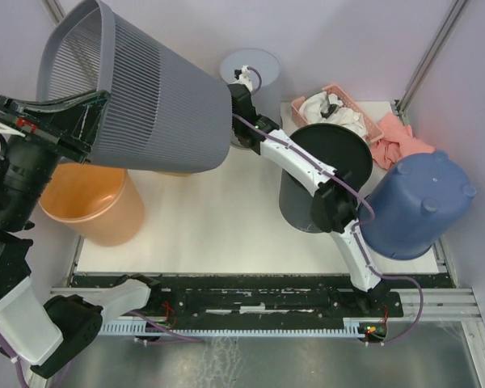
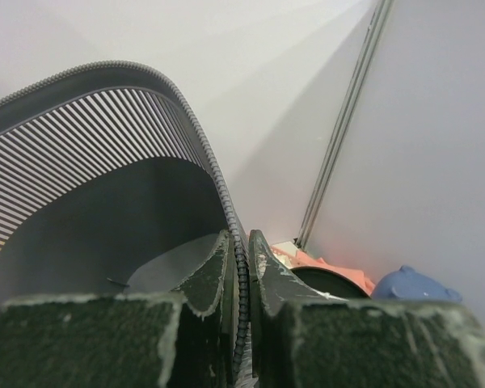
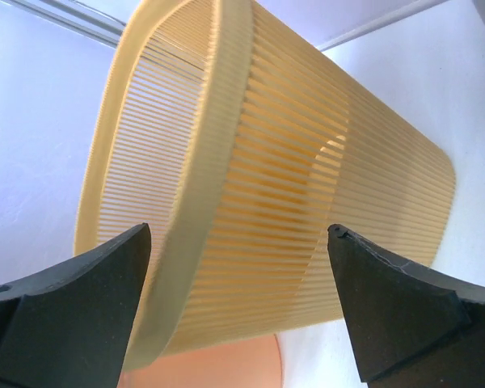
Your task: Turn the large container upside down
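A white table (image 1: 226, 218) is boxed in by pale lilac walls.

In the upper left of the top view, a large grey slatted basket (image 1: 153, 105) hangs in the air, tipped on its side. Its open mouth faces the left edge of the frame. The left gripper (image 1: 87, 103) holds it by the rim. The left wrist view (image 2: 241, 250) shows this grip closely: the two fingers are pressed together with the ribbed rim pinched between them, and the basket's inside (image 2: 89, 145) curves away to the left.

Below the basket, on the table's left edge, stands an orange bin (image 1: 93, 202).

At upper centre, the right gripper (image 1: 244, 81) sits just beside the grey basket's base. Its wrist view (image 3: 238, 234) shows the fingers spread wide and holding nothing. Between them is a pale yellow slatted basket (image 3: 307, 186), which the top view hides almost wholly under the grey one.

To the right of centre is a dark grey bin (image 1: 295, 202), then a pink tray (image 1: 370, 121) of white cloths with a pink cloth (image 1: 400, 145) beside it. At the far right, an upturned blue bucket (image 1: 416, 202) rests.
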